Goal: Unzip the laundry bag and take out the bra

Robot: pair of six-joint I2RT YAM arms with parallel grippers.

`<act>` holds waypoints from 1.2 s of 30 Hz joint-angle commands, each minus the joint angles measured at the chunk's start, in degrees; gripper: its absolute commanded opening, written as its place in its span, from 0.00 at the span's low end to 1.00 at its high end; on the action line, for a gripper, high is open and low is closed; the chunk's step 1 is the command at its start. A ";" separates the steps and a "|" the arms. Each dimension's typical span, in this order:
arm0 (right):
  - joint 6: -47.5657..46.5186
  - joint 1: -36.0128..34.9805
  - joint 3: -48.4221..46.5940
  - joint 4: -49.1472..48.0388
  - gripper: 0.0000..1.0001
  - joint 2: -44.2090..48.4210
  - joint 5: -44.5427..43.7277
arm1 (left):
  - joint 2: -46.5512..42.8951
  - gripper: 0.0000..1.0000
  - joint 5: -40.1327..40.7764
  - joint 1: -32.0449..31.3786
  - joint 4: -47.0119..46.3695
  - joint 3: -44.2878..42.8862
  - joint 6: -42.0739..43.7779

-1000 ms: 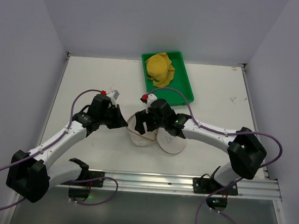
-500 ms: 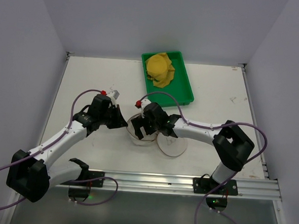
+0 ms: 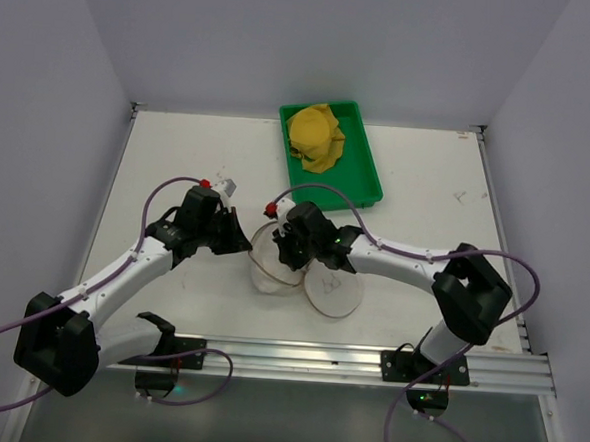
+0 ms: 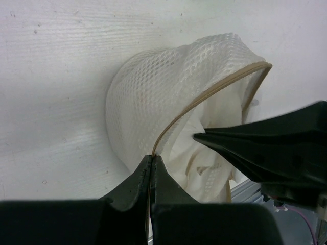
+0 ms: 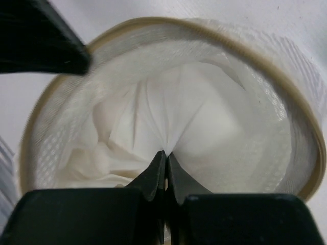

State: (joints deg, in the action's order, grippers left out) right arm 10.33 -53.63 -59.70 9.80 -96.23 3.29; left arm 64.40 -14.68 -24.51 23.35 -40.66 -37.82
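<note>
The white mesh laundry bag (image 3: 269, 268) lies mid-table with its mouth open and its round flap lid (image 3: 333, 289) flat beside it on the right. My left gripper (image 3: 244, 246) is shut on the bag's tan wire rim (image 4: 204, 99), with the rim wire running between its fingertips (image 4: 153, 159). My right gripper (image 3: 285, 248) reaches into the mouth and is shut on a fold of the pale cream bra (image 5: 199, 117) inside, the cloth puckering at its tips (image 5: 166, 153). The bra (image 4: 214, 163) also shows through the opening in the left wrist view.
A green tray (image 3: 366, 177) holding a yellow cloth (image 3: 315, 137) stands at the back, just behind the right arm. Grey walls close in the table on three sides, and a metal rail (image 3: 367, 361) runs along the near edge.
My right gripper, open a moment ago, has shut on the cloth inside the bag. The lid has shifted slightly nearer. My left gripper has kept hold of the rim.
</note>
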 commanded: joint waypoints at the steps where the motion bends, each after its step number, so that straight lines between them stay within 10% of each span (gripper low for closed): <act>1: -3.21 -0.34 0.90 -2.32 0.00 8.23 5.75 | 0.02 0.00 0.44 -0.36 0.11 -0.73 1.44; 9: -3.03 -0.34 5.21 -11.91 0.00 22.30 12.44 | 0.72 0.00 -0.53 -0.36 0.20 -0.12 1.96; 30: 12.60 -0.16 16.90 -41.17 0.00 24.94 8.58 | -7.01 0.00 -12.56 -0.45 -10.43 10.77 -4.54; 36: 9.63 -0.16 13.92 -32.26 0.00 23.29 7.61 | -7.18 0.00 -13.27 -0.45 -14.04 13.77 -6.65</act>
State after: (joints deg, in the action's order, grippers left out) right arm 20.93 -53.63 -42.17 -22.26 -73.12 12.69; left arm 57.74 -25.63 -24.53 12.93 -27.07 -42.74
